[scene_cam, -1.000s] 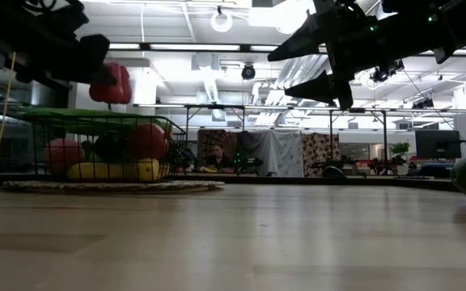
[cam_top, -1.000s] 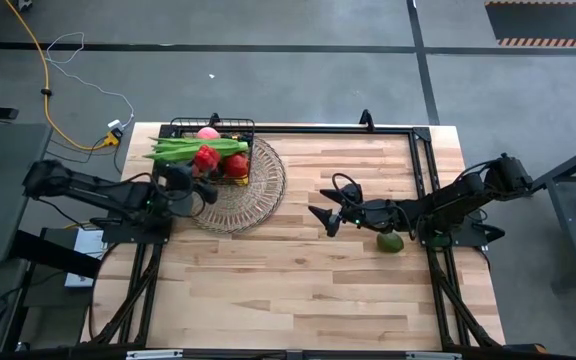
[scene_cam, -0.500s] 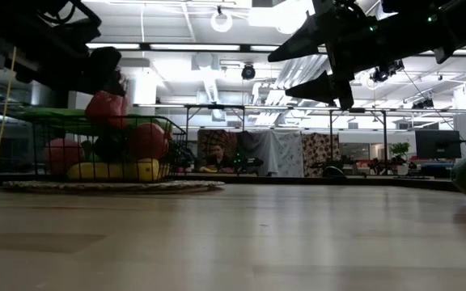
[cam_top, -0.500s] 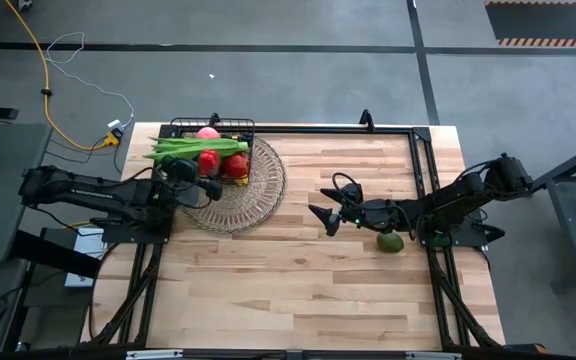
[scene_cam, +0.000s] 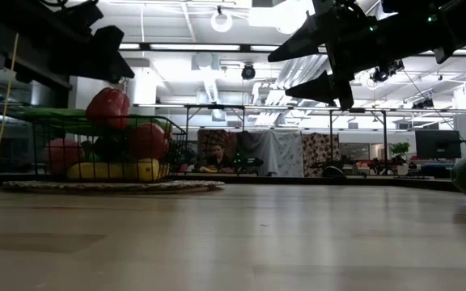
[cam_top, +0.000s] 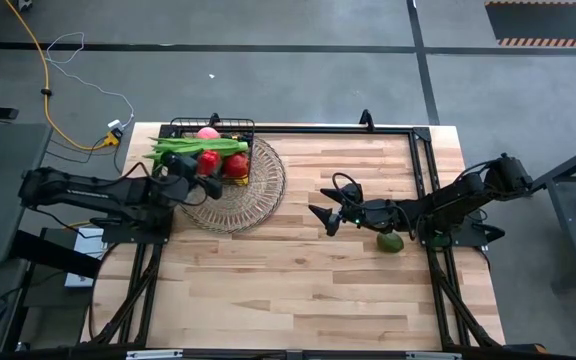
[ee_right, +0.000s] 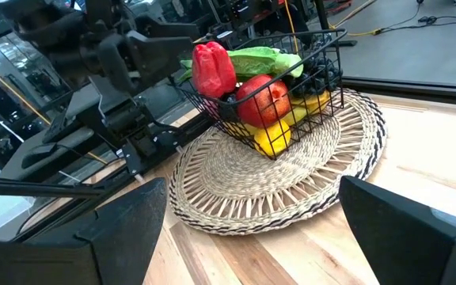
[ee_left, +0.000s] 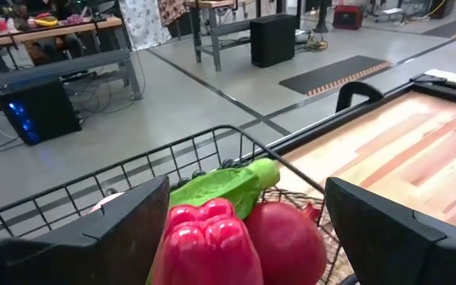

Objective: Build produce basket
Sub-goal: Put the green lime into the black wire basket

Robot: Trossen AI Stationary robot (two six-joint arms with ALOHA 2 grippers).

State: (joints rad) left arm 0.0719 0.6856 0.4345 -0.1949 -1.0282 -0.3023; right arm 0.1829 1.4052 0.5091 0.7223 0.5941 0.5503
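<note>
The black wire basket (cam_top: 214, 123) stands on a round woven tray (cam_top: 243, 205) at the table's far left. It is heaped with produce. A red pepper (ee_left: 208, 245) lies on top beside a red apple (ee_left: 285, 241) and a long green stalk (ee_left: 228, 186). Yellow fruit (scene_cam: 112, 171) lies at the bottom. My left gripper (cam_top: 183, 180) hovers open at the basket's near left side, just above and behind the pepper. My right gripper (cam_top: 323, 218) hangs open above mid-table, with nothing between its fingers. A green avocado (cam_top: 391, 242) lies on the table beside the right arm.
A black frame (cam_top: 423, 160) runs along the table's far and right edges. Bare wood spreads between the woven tray and the right gripper and across the whole near half. In the low view, other tables and a seated person show in the room behind.
My left gripper has opened and let go of the red pepper. The pepper has dropped from above the basket onto the heap of produce and rests there. The gripper has shifted slightly to the right and risen a little.
</note>
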